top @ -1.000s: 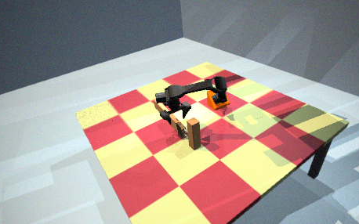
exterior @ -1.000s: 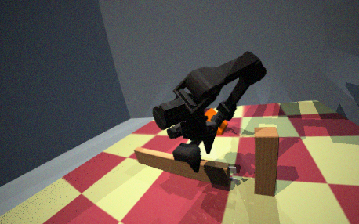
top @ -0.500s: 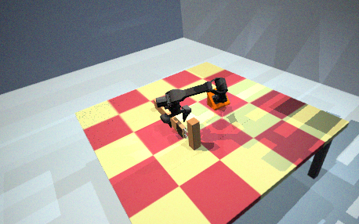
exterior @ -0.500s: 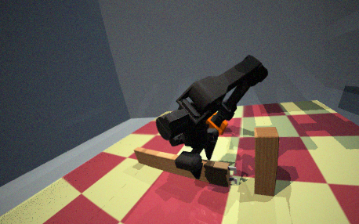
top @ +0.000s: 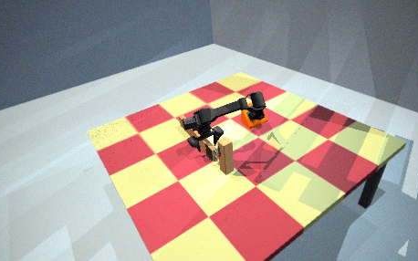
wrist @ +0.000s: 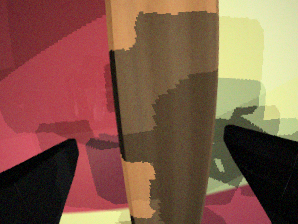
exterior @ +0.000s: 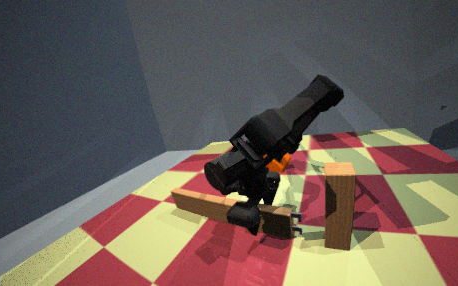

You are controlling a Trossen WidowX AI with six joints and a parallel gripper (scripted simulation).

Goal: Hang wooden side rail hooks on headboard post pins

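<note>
A red-and-yellow checkered desk [top: 269, 214] spreads beneath the claw [top: 205, 139]; grey walls [top: 91, 41] rise well behind it.
</note>
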